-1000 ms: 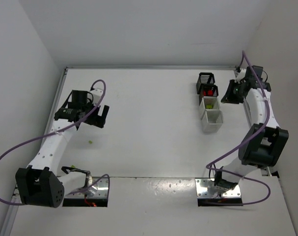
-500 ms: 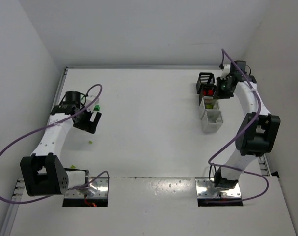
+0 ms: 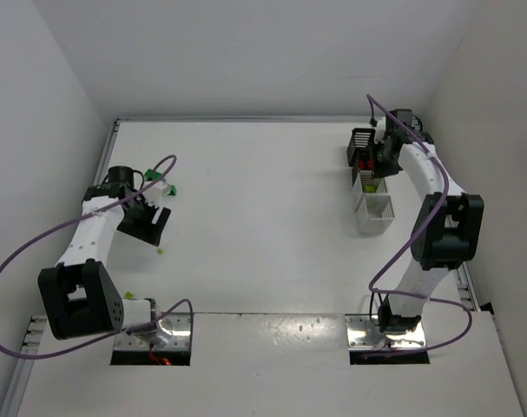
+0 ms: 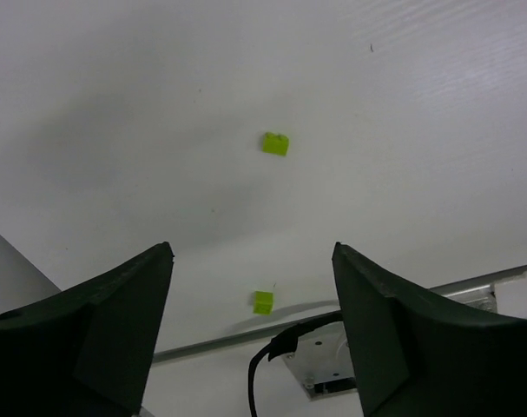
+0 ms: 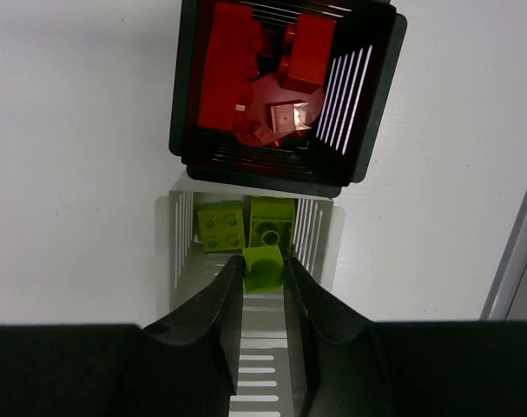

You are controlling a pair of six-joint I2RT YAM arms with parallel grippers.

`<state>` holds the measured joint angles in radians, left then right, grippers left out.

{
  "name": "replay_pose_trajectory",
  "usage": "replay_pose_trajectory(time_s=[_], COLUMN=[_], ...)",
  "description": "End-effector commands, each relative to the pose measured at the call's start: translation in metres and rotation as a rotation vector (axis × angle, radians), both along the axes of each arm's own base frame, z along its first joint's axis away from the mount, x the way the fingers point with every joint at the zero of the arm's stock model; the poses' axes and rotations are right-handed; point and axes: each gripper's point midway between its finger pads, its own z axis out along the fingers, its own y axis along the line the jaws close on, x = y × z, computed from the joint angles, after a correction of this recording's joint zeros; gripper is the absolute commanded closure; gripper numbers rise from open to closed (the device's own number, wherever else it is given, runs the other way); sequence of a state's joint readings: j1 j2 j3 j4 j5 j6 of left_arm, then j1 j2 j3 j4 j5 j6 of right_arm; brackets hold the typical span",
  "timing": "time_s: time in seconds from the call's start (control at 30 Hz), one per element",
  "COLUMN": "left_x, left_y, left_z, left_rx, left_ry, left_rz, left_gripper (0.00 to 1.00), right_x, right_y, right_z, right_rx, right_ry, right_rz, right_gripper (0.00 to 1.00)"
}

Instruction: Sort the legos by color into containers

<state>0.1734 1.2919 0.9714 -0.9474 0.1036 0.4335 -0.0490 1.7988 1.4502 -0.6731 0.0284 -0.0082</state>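
Now, on the table (image 3: 263,217), the white bin (image 5: 183,243) holds two lime legos (image 5: 221,228). Just above it the right fingers (image 5: 263,266) pinch a lime brick (image 5: 263,259), a drop-off, I'd judge, needing only release. The left fingers (image 4: 250,249) gape empty above a loose lime brick (image 4: 275,143).

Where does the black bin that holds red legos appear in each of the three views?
Top external: the black bin is at upper right, second from the far end of the row.
Left wrist: not in it.
Right wrist: the black bin is at top centre, beyond the right gripper, whose jaws pinch a lime lego.
Shared landmark: the white bin with lime legos, next to it.
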Motion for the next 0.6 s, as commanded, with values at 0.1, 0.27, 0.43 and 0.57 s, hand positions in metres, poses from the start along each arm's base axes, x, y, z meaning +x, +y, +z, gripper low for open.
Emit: replay_pose_trajectory(time_s=[0.1, 0.27, 0.43, 0.57], left_x=[-0.012, -0.010, -0.006, -0.007], left_y=[-0.008, -0.010, -0.012, -0.012], left_z=[-0.012, -0.024, -0.032, -0.034], left_rx=[-0.064, -0.085, -0.105, -0.107], left_ry=[0.075, 0.117, 0.130, 0.139], left_rz=[-0.089, -0.101, -0.115, -0.115], left_gripper=[0.28, 0.31, 0.31, 0.32], right_x=[0.014, 0.009, 0.007, 0.006], right_y=[-0.006, -0.006, -0.006, -0.006], right_z=[0.016, 0.017, 0.017, 0.025], right_rx=[-0.074, -0.074, -0.078, -0.079], right_ry=[-0.068, -0.068, -0.068, -0.088], right_rz=[0.009, 0.009, 0.017, 0.016], right_gripper=[0.76, 0.74, 0.70, 0.69])
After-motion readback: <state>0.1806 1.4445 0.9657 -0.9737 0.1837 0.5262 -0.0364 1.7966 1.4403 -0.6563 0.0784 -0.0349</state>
